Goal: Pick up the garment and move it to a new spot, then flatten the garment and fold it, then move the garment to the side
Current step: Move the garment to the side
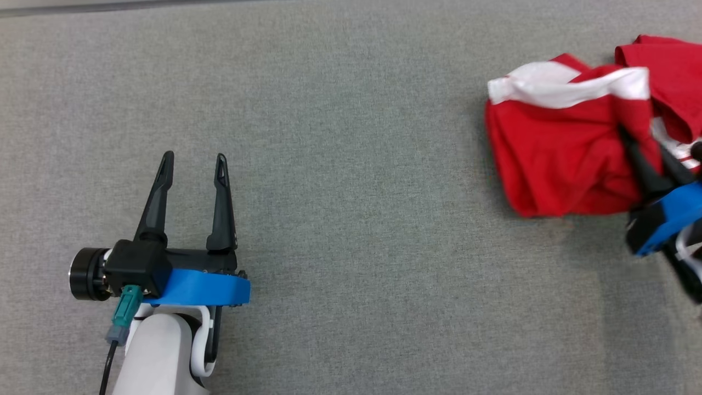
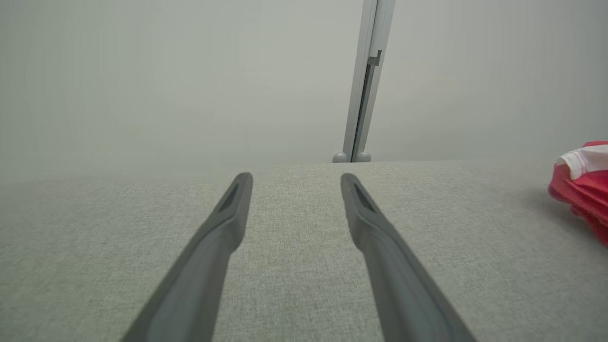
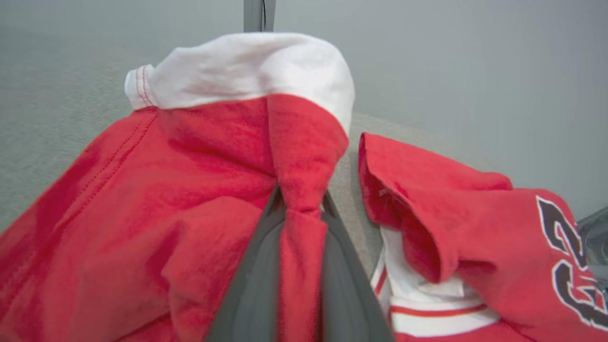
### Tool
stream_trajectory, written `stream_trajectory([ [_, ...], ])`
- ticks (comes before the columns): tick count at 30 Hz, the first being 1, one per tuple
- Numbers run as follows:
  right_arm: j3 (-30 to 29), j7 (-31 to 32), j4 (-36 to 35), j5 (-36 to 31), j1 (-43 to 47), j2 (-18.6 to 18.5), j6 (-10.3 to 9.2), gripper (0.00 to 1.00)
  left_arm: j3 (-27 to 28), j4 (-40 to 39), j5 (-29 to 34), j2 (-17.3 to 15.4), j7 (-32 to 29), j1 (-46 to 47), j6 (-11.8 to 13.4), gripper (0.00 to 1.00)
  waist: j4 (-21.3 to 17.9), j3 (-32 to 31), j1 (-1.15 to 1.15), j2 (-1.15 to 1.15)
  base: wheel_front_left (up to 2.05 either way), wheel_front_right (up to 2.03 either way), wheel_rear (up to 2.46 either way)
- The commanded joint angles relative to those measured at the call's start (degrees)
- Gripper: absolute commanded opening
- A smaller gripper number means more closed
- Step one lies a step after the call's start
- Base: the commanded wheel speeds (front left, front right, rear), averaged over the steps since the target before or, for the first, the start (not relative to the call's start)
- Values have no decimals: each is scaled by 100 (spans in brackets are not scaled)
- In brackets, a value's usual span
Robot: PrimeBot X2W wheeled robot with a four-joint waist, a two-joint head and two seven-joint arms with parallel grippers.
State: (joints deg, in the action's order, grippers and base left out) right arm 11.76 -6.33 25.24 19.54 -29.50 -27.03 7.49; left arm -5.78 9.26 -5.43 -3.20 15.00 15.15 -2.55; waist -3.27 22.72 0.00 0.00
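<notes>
Stage of the task at the first grasp. The garment (image 1: 559,164), red with a white band (image 1: 554,88), is shown crumpled in a heap on the grey table (image 1: 351,219), well apart from the left end effector (image 1: 194,159) and to its right. The left end effector is held spread wide and empty above bare table, with nothing between its fingers. In the left wrist view, the near edge of the heap is seen far off to the right of those fingers, and a pale upright post (image 2: 365,80) is seen beyond the table's far edge.

The right end effector (image 1: 658,164), also well to the right of the left end effector, grips the right side of the heap. In the right wrist view its fingers are drawn narrow on a pinched, twisted fold of red cloth, which is gathered tightly between them just below the white band. The cloth around the pinch appears drawn up into a peak, but whether any of the heap has been raised clear of the table cannot be told.

The pick-up is therefore judged to be begun and no more: a grip has been taken, while the carry to a new spot is not yet shown as done. Flattening, folding and the final move to the side are all judged to be left, since no part of the garment is spread or folded.
</notes>
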Motion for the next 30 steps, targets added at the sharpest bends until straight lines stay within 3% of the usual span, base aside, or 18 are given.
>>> stream_trajectory([
  [1, -6, 79, -19, -24, -171, -233, 2, 0, 34, -37, 54, -3, 24, 102, -7, 100, 26, 84, 0, 0, 0, 0, 0],
  [9, -201, 616, 57, 362, -628, -1526, 2, 0, 47, -216, 125, -41, 24, 268, -17, 100, 7, 522, 0, 0, 0, 0, 0],
  [15, -363, 1008, 227, 607, -887, -2281, 1, 0, 15, -376, 201, -102, 25, 433, -31, 100, -47, 758, 0, 0, 0, 0, 0],
  [20, -252, 1300, 505, 595, -1097, -2586, 2, 0, -21, -450, 222, -129, 24, 530, -41, 100, -56, 877, 0, 0, 0, 0, 0],
  [26, -68, 1430, 1060, 561, -1581, -2460, 1, 0, -73, -442, 225, -128, 24, 613, -53, 100, -20, 962, 0, 0, 0, 0, 0],
  [28, -63, 1372, 1279, 436, -1784, -2419, 1, 48, -77, -451, 219, -127, 25, 619, -39, 100, -9, 970, 0, 0, 0, 0, 0],
  [29, -71, 1325, 1392, 335, -1882, -2407, 1, 100, -79, -456, 215, -125, 25, 613, -31, 100, -5, 970, 0, 0, 0, 0, 0],
  [30, -75, 1293, 1513, 242, -1955, -2354, 1, 100, -78, -456, 209, -124, 25, 596, -22, 100, -2, 953, 0, 0, 0, 0, 0],
])
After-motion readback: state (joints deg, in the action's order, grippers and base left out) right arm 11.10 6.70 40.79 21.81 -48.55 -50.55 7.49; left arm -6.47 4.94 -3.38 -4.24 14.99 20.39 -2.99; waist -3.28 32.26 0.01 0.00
